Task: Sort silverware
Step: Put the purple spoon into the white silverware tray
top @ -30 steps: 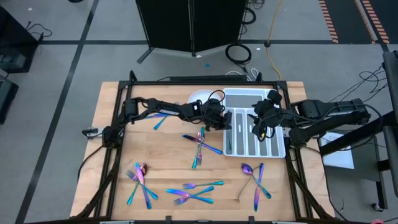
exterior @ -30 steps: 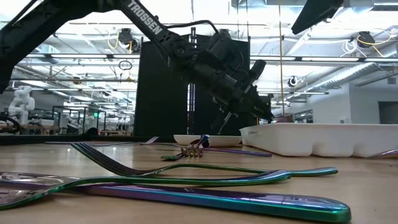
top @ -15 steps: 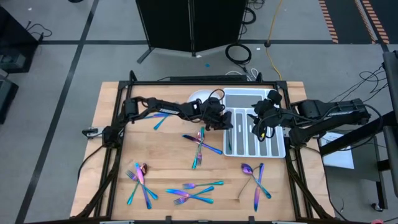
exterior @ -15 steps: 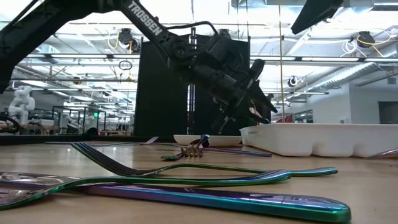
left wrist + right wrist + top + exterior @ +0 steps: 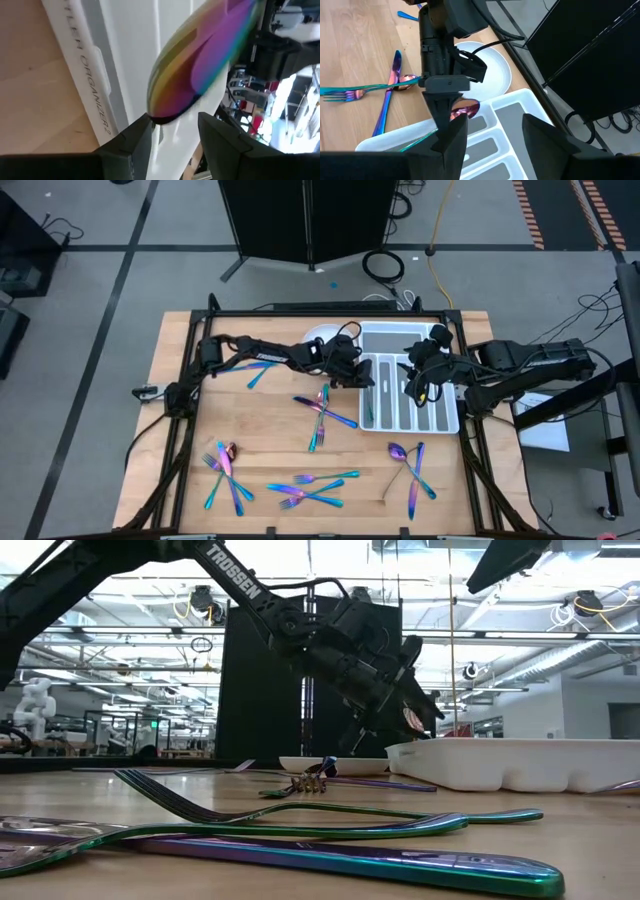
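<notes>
Here the spoon (image 5: 465, 110) rests handle-first in the leftmost compartment of the white cutlery tray (image 5: 440, 420), right of centre in the high view, its iridescent bowl filling the left wrist view. The left gripper (image 5: 172, 131) has its fingers parted on either side of the spoon's tip, so I judge it is letting the piece go into its slot rather than pinching it. The right gripper (image 5: 490, 131) hovers over the tray's right part with fingers spread and nothing between them, apparently waiting its turn. The rest of the silverware (image 5: 300, 485) lies scattered in crossed clusters over the lower half of the wooden table (image 5: 180, 350), with a round white plate (image 5: 495, 70) just beside the tray. Beyond the table stand a black cabinet (image 5: 310, 220) and a grey floor with cables.
</notes>
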